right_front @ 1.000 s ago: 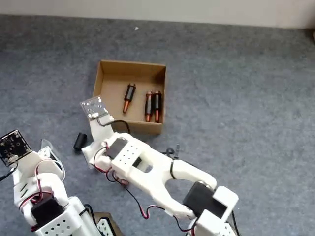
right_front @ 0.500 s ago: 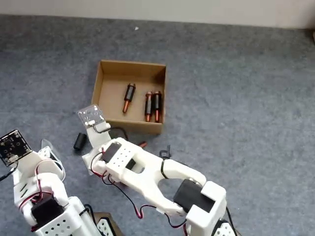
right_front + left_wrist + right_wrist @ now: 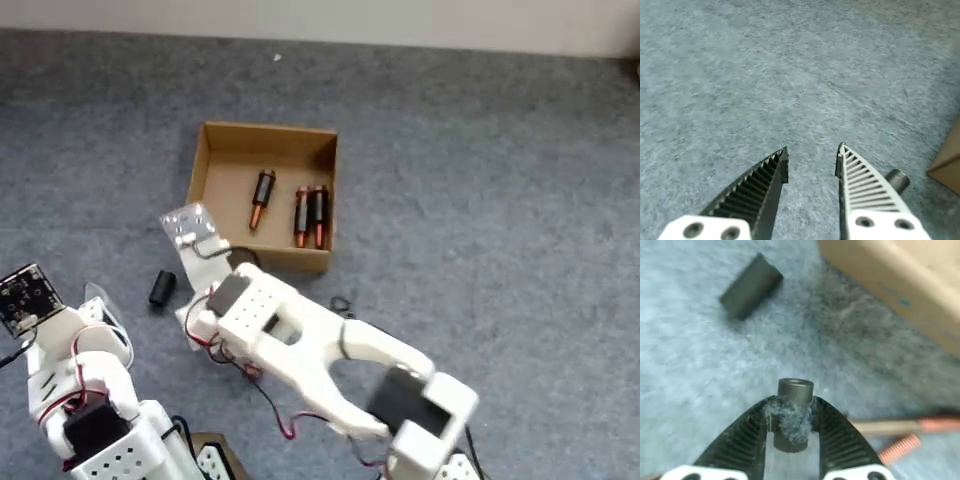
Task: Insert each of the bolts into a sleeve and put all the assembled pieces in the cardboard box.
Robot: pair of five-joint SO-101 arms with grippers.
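Observation:
My right gripper (image 3: 792, 405) is shut on a black sleeve (image 3: 794, 390), held upright just above the carpet. A second black sleeve (image 3: 751, 286) lies loose on the carpet (image 3: 162, 288), left of the cardboard box (image 3: 210, 165). Close beside my right gripper lie a copper bolt (image 3: 900, 426) and a threaded copper end (image 3: 897, 449). Three assembled pieces (image 3: 310, 215) lie inside the box. In the high view the right arm (image 3: 270, 320) covers its own fingers in front of the box. My left gripper (image 3: 811, 160) hangs open over bare carpet, with the loose sleeve (image 3: 897, 179) just behind one finger.
The box wall (image 3: 900, 285) stands close ahead of my right gripper. A corner of the box (image 3: 949, 162) shows beyond the left gripper. The left arm (image 3: 80, 380) sits at the near left. Grey carpet stretches open to the right of the box.
The right arm's wrist swung slightly left and then back toward the box front. A copper bolt tip seen beside it half a second ago is now covered. The left arm has not moved.

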